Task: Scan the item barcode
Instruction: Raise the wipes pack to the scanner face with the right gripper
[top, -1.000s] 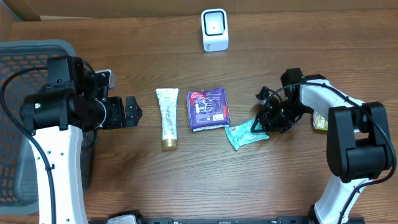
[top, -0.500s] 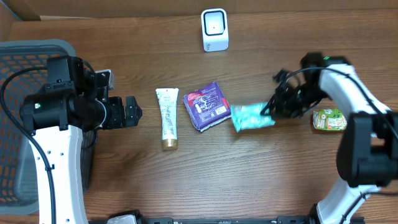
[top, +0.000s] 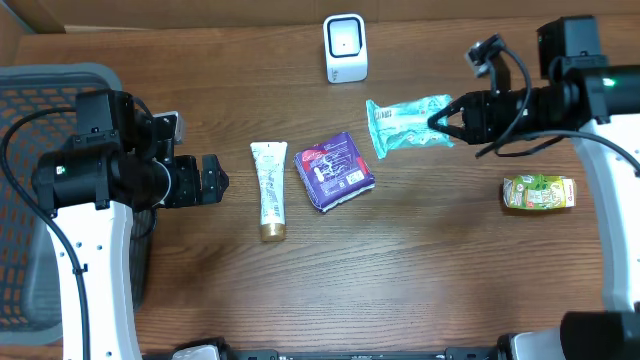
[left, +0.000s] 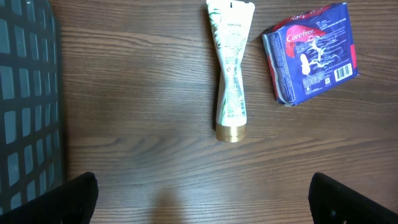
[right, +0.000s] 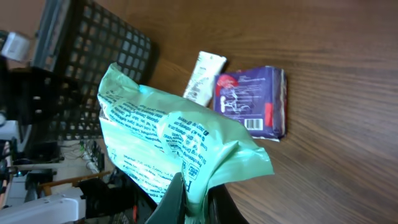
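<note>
My right gripper (top: 443, 118) holds the green packet (top: 405, 122) by its right end, pinched tight, out to the right of the white scanner (top: 345, 47), lifted since a second ago from the table (top: 420, 270) beside the purple pack (top: 335, 172); my left gripper (top: 213, 180) stands wide, holding nothing.

Open tabletop (top: 440, 215) between purple pack (top: 335, 172) and green carton (top: 538, 192), scanner (top: 345, 47) beyond.

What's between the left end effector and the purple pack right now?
The white tube with the gold cap lies on the table between the open left end effector and the purple pack, touching neither. The overhead view shows it.
</note>
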